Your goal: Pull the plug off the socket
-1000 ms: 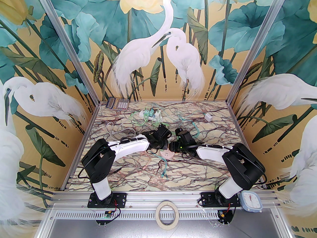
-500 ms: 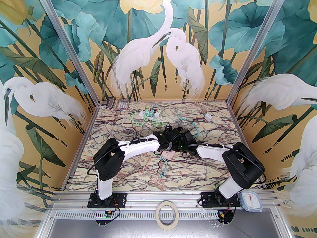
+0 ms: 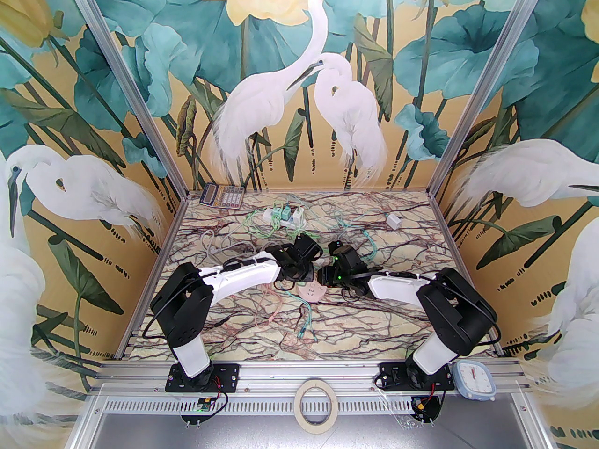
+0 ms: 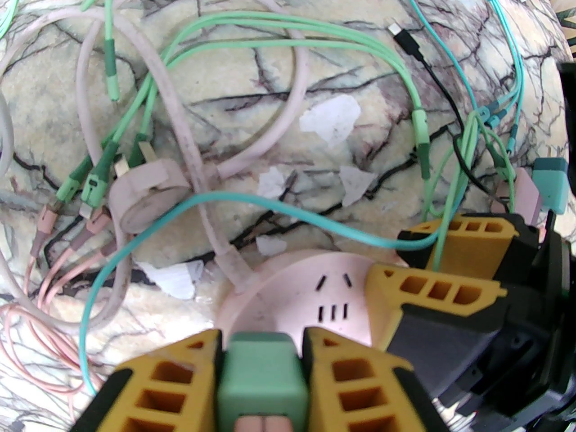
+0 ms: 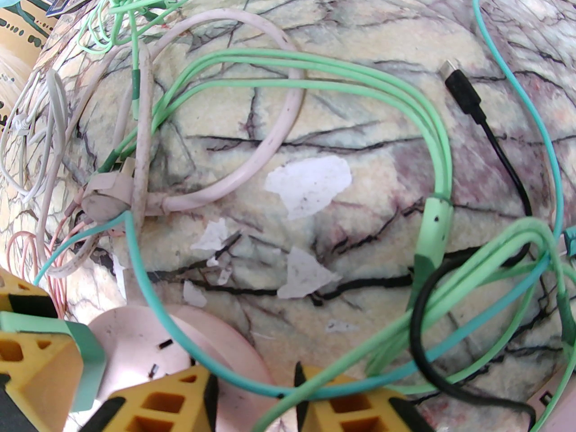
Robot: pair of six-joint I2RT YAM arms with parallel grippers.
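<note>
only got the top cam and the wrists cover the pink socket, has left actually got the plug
Observer: Yes. In the left wrist view the left gripper has its jaws shut on the green plug.
Operator: ok and right, where is it
Observer: The right gripper has its jaws astride the rim of the pink socket; I cannot tell whether they pinch it.
Operator: anything else plugged in next to it
Observer: Not on the part of the face I can see. The slots just beyond the green plug are empty.
</note>
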